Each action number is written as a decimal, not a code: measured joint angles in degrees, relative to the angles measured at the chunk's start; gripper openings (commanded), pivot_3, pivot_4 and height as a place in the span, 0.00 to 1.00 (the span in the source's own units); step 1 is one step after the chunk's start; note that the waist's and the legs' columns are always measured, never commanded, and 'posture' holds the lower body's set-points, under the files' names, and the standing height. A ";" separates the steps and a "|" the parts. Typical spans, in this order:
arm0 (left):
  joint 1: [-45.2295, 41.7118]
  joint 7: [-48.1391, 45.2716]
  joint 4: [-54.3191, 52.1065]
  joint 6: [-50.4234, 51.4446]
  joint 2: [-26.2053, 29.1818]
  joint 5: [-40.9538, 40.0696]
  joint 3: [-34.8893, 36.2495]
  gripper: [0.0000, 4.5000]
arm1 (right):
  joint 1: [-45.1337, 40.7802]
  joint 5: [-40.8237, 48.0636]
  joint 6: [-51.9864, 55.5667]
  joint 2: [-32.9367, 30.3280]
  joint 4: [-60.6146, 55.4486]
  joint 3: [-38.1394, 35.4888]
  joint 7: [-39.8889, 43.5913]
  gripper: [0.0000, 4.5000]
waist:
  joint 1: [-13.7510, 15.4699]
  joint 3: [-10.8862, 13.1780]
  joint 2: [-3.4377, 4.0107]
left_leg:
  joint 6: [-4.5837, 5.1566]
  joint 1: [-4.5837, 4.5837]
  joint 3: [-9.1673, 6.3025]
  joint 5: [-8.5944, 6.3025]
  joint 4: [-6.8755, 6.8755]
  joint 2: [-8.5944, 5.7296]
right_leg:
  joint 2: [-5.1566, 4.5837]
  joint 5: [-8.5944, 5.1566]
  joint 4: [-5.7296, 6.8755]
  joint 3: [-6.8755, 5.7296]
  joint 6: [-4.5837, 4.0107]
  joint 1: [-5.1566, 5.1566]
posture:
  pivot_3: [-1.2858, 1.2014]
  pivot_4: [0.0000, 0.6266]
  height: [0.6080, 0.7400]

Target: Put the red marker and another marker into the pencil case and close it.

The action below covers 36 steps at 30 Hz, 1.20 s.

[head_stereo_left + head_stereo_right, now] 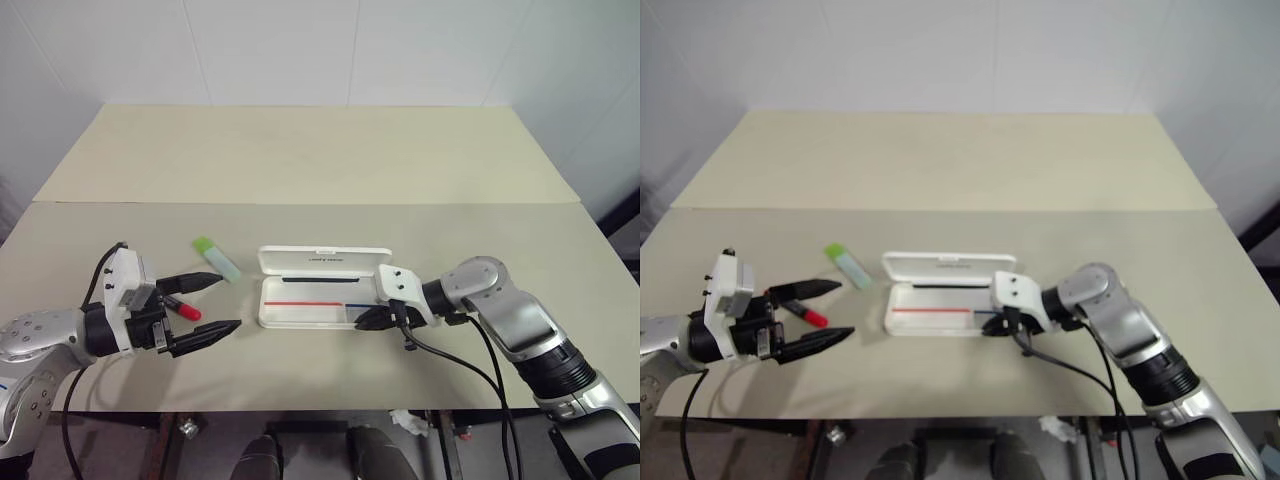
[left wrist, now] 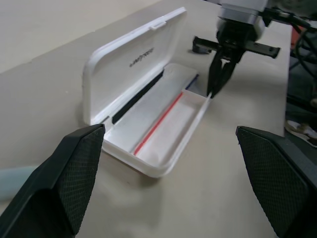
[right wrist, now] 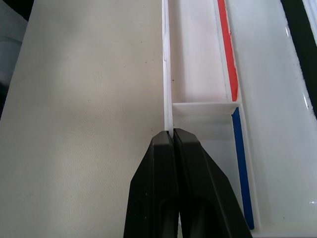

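The pencil case lies open at mid-table, its lid tipped back and red and blue stripes inside. My right gripper is shut on the thin front wall near the case's right end. Left of the case, the red marker lies flat on the table. My left gripper hovers open over it, fingers spread wide and pointing toward the case. The other marker, a pale green highlighter with a lime cap, lies just beyond the left gripper's far finger. The case holds no markers.
A seam runs across where two beige tables meet, with bare top beyond it. The near table edge is close below both grippers. A black cable loops from my right wrist over the table.
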 measured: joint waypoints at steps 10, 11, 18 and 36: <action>0.00 -0.64 0.03 -0.16 0.52 0.04 0.70 1.00 | -0.69 0.06 -1.64 -0.01 1.45 0.08 -0.28 0.93 | 0.40 0.00 0.00 | 0.00 -0.02 0.00 -0.01 -0.04 0.00 | -0.01 -0.01 -0.07 -0.01 -0.02 0.00 | 0.52 0.24 1.00; 0.00 -0.59 0.03 -0.20 0.52 0.05 0.70 1.00 | -0.73 0.14 -1.73 -0.02 1.45 0.08 -0.12 0.99 | 0.40 0.00 0.00 | 0.00 -0.02 0.00 0.00 -0.03 0.01 | -0.01 -0.01 -0.06 -0.01 -0.02 0.00 | 0.52 0.24 1.00; 0.36 0.74 -0.12 -0.86 -0.03 0.28 0.70 1.00 | -0.80 1.98 -1.43 -1.42 1.12 -0.05 1.04 0.99 | 0.41 0.00 0.00 | 0.01 -0.02 0.00 -0.01 -0.04 0.00 | -0.02 -0.01 -0.07 -0.01 -0.02 0.00 | 0.52 0.24 1.00; -0.53 28.47 -6.86 1.34 -12.19 7.66 -0.59 1.00 | -1.44 13.91 -17.59 -2.57 12.06 -14.40 5.75 0.99 | 0.60 -0.01 -0.02 | 0.02 0.00 -0.01 -0.01 0.05 -0.02 | -0.02 0.04 -0.05 -0.01 0.08 0.09 | 0.52 0.24 1.00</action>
